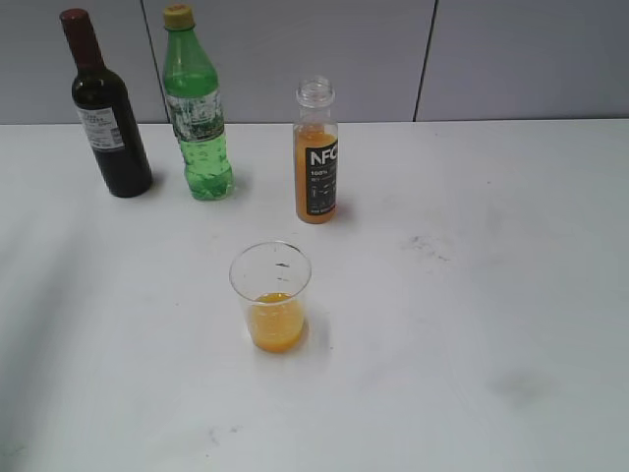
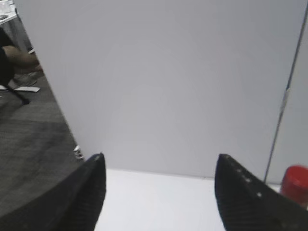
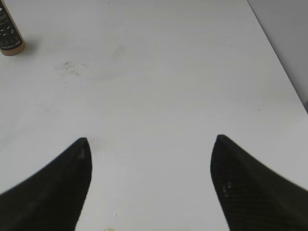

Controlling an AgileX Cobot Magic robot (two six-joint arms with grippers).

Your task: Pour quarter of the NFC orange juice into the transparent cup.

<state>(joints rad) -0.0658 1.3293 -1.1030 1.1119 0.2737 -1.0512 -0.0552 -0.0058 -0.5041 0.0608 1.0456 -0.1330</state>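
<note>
The NFC orange juice (image 1: 315, 157) stands upright and capless at the middle back of the white table, orange liquid up to its shoulder. Its base shows at the top left of the right wrist view (image 3: 9, 36). The transparent cup (image 1: 270, 295) stands in front of it, with orange juice in its bottom third. No gripper shows in the exterior view. My left gripper (image 2: 159, 166) is open and empty, facing the grey wall. My right gripper (image 3: 150, 144) is open and empty over bare table, well right of the juice bottle.
A dark wine bottle (image 1: 106, 108) and a green bottle with a yellow cap (image 1: 197, 108) stand at the back left. The wine bottle's red top shows at the right edge of the left wrist view (image 2: 294, 185). A grey wall runs behind the table (image 1: 472, 344).
</note>
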